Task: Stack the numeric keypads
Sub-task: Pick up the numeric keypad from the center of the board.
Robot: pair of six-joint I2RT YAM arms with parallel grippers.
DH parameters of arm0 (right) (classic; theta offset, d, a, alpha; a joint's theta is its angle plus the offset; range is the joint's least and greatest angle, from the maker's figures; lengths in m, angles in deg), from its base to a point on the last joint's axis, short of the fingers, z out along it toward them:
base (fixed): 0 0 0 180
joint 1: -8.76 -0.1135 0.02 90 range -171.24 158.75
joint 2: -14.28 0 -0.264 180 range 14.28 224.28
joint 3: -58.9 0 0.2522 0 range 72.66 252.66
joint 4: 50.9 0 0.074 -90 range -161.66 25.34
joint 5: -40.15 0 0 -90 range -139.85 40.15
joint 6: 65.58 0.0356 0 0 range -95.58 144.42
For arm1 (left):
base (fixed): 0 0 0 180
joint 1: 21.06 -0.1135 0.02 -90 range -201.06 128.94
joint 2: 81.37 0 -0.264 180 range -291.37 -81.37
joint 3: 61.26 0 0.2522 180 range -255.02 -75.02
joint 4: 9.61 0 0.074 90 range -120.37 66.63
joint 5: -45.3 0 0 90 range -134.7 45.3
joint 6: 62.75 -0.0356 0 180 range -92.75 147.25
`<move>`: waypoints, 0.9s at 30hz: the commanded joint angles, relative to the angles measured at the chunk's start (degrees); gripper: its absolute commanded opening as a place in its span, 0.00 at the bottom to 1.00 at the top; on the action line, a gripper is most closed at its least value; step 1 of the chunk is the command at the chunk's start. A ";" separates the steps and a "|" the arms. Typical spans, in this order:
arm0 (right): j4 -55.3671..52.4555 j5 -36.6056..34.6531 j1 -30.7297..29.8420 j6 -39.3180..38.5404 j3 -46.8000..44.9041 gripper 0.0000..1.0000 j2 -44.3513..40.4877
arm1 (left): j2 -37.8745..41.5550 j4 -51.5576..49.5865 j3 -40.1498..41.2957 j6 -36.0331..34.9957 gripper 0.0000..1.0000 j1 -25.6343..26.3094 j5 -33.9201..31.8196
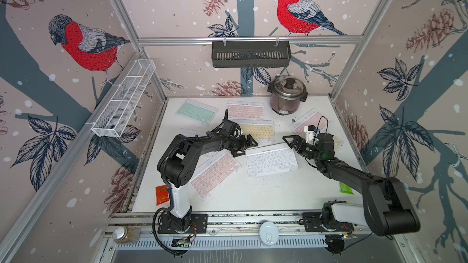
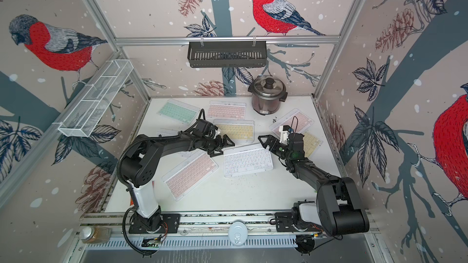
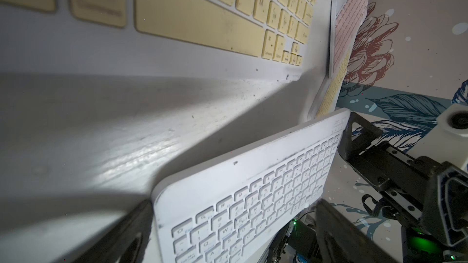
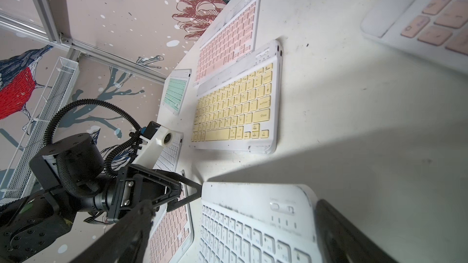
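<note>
Front rail: a glass jar [image 1: 125,234] and a round white cap [image 1: 269,234] sit on the rail by my arm bases, nearest of all.
Packets: a red packet [image 1: 162,195] lies beside my left arm's base and a green packet [image 1: 345,188] beside my right arm, both on the tabletop [image 1: 253,196].
Near pink keypad: the near pink keypad [image 1: 215,174] lies flat and slanted, its far end under my left arm.
White keypad: the white keypad [image 1: 271,160] is tilted mid-tabletop, its far edge raised, just beside the near pink keypad, with one of my grippers at each far corner.
Left gripper: my left gripper [image 1: 247,148] has its jaws spread wide and presses on the white keypad's far left corner, helping hold it up. In the right wrist view one fingertip [image 4: 198,189] meets the white keypad's corner.
Right gripper: my right gripper [image 1: 291,145] is spread wide and helps hold the white keypad up at the opposite far corner. Its wrist view shows the white keypad between its fingers.
Yellow keypad: the yellow keypad [image 1: 258,129] lies flat just beyond my left gripper.
Half-hidden keypad: the half-hidden keypad [image 1: 187,132] shows behind my left arm.
Right-wall pair: the right pink keypad [image 1: 307,122] and the second yellow keypad [image 1: 338,142] lie together near the right wall. My right arm hides where they meet.
Back row: the mint keypad [image 1: 196,111] and the far pink keypad [image 1: 244,110] lie flat, apart.
Back corner: a rice cooker [image 1: 287,94] stands with its lid on.
Walls: a black basket [image 1: 250,54] hangs on the back rail and a white wire basket [image 1: 124,97] on the left wall.
</note>
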 commanded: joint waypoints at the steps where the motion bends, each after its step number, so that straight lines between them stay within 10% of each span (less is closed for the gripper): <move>1: -1.63 4.41 -0.84 0.72 1.28 1.00 0.27 | 1.06 6.89 1.33 6.05 0.98 0.38 1.70; 27: 2.73 -0.31 -7.83 10.15 5.65 1.00 1.09 | 3.37 15.69 1.53 12.58 0.98 0.47 0.83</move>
